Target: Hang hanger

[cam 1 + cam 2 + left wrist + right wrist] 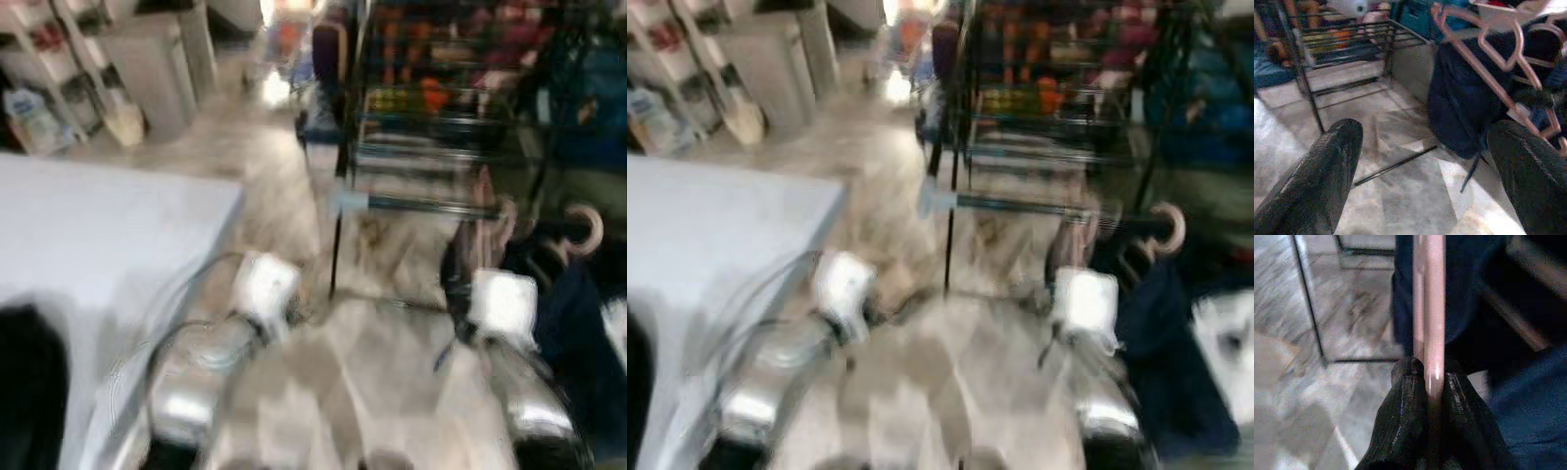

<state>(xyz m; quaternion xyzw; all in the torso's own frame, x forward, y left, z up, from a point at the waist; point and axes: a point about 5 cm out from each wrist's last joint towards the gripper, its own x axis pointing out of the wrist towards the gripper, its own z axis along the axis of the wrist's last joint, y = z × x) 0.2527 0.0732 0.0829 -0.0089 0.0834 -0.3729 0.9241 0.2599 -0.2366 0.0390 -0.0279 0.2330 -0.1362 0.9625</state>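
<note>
**A:** How many hangers do you have?

**B:** You have one pink hanger [1429,308] for sure. Your right gripper [1426,382] is squeezed tight on it, with a black finger on each side of its thin edge. In the head views the pictures are blurry, but you can see another hanger's curved pink hook [588,227] sticking up on the right, just past your right arm. From your left wrist camera the pink hanger looks like a bent frame in front of something dark blue. I cannot tell if there is more than one in your gripper.

**A:** And your other gripper?

**B:** Your left gripper [1425,161] is open wide. Its two black fingers [1322,181] are far apart and hold nothing. It hangs over the pale stone floor [1400,196].

**A:** What else is around you?

**B:** One black metal rack [431,127] stands close ahead, with colorful things behind its bars. Its thin black legs come down to the floor between your two arms. One dark blue cloth heap [578,323] sits on the right, near your right arm. One big white surface [98,235] is on your left. White shelves [59,78] stand far off on the left.
</note>
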